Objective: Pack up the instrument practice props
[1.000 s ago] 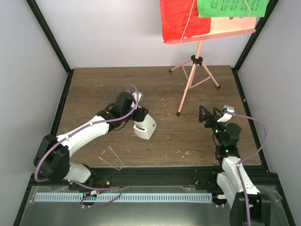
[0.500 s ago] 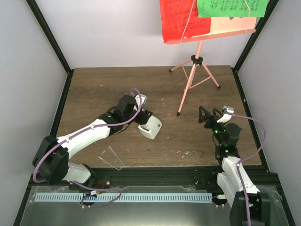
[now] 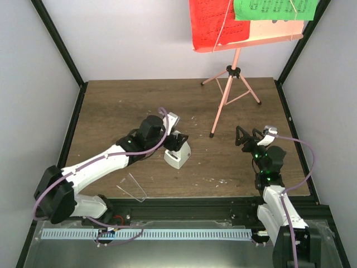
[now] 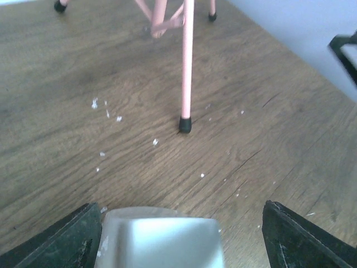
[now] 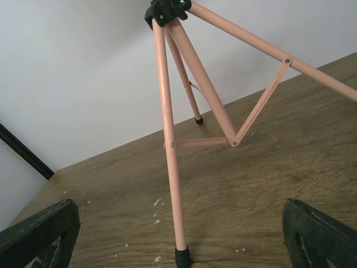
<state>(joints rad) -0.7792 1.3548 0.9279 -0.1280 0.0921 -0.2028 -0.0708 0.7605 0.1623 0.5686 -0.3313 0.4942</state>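
The small white metronome (image 3: 177, 154) sits upright on the table, and in the left wrist view (image 4: 162, 237) it fills the left part of the jaw gap. My left gripper (image 3: 176, 142) is open around it; the left finger (image 4: 72, 240) is close beside it and the right finger (image 4: 304, 240) stands well apart. Its clear cover (image 3: 133, 187) lies separately near the front edge. The pink music stand (image 3: 233, 84) stands at the back right, with its desk (image 3: 251, 42) holding a red page (image 3: 212, 22) and a green page (image 3: 276, 8). My right gripper (image 3: 249, 135) is open and empty, facing a tripod leg (image 5: 170, 167).
Small white crumbs (image 4: 106, 109) dot the wooden table (image 3: 122, 106). The tripod's near foot (image 3: 212, 134) rests between the two grippers. Black frame posts and pale walls close in the table on the left, right and back.
My left arm has reached further right and the metronome has shifted slightly right with it. The right arm, the stand and the clear cover have not moved.
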